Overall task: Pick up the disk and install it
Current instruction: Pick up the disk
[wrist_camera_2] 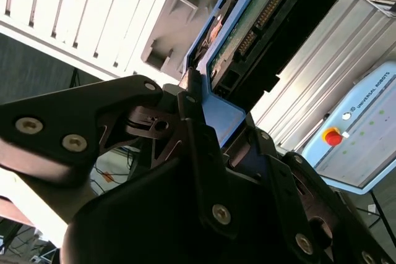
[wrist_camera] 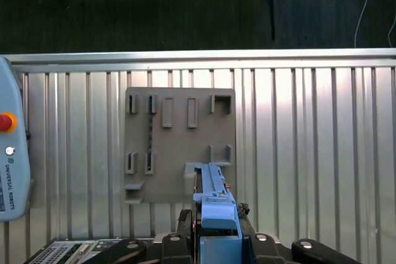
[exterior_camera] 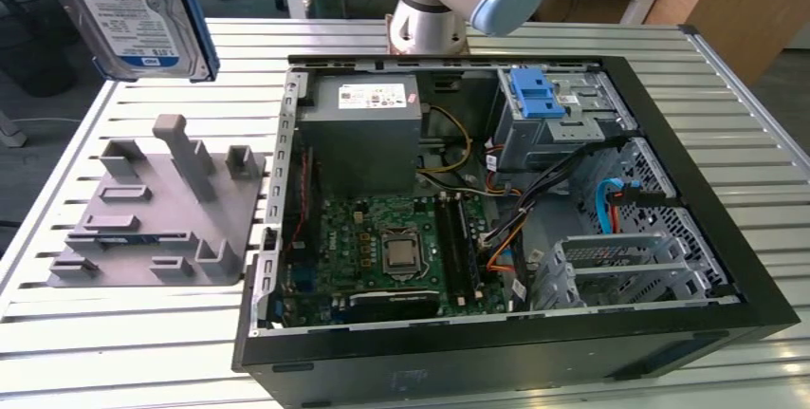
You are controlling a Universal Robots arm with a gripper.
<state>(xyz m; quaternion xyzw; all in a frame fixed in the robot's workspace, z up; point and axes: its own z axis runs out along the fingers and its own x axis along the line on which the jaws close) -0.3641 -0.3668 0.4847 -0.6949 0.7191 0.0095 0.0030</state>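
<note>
Although the frame cuts off its upper edge in the exterior view, the disk [exterior_camera: 142, 20] reads as a flat silver drive with a white-and-blue label, framed by a blue carrier. It hangs upright in the air at the exterior view's left, above the grey fixture [exterior_camera: 139, 238] on the slatted desk [exterior_camera: 127, 333], well apart from the open case [exterior_camera: 506, 362].

The second wrist view presents the disk's underside: a green circuit board and a connector row; the label face is turned away. The first wrist view shows the disk edge-on, as a narrow blue strip over the fixture's edge.

The claw [wrist_camera_2: 219, 115] is clamped on the carrier's end. Its black fingers [wrist_camera_2: 192, 128] press both flat sides, parted by no more than the disk's thickness.
</note>
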